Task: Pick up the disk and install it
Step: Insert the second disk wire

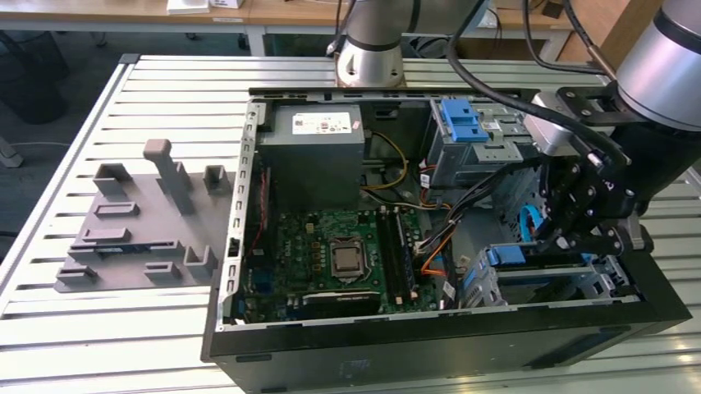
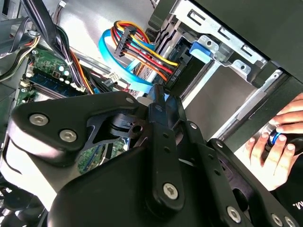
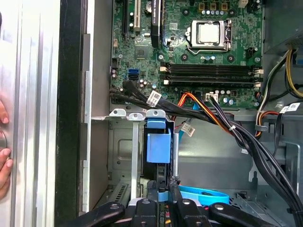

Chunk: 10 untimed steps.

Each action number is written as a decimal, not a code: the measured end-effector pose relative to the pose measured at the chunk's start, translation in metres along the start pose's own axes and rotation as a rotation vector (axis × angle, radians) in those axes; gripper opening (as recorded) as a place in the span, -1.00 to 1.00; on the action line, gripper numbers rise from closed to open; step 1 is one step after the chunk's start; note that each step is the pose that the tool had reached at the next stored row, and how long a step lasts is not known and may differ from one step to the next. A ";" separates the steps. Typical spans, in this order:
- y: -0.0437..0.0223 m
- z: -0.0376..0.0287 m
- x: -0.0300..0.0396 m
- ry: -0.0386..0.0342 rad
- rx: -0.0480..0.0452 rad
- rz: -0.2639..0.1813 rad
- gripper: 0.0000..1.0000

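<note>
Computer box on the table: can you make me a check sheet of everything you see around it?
Surface: slatted metal table, carrying the open computer case.
Job's things: the disk, seen edge-on by its blue rail, stands in the drive cage; whether it is fully seated cannot be told.
Clutter: grey moulded fixture beside the case, at the exterior view's left.
Grippers: gripper down inside the case, at the disk.
Cables: coloured wire bundle and blue flat cable loose near the cage.
Surroundings: a person's hand by the case's outer wall; desks behind.
</note>
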<state>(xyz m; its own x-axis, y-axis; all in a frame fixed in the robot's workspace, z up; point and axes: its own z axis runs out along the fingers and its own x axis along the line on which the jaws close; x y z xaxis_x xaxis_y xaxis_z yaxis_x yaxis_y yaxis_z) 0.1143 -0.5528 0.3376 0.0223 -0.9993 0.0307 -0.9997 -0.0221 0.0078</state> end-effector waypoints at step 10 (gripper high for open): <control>0.0001 -0.0063 0.0002 -0.0004 -0.0015 0.000 -0.51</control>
<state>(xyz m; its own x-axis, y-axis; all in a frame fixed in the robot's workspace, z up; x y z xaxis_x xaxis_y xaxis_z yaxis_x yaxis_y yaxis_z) 0.1143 -0.5528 0.3440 0.0224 -0.9993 0.0303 -0.9997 -0.0221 0.0093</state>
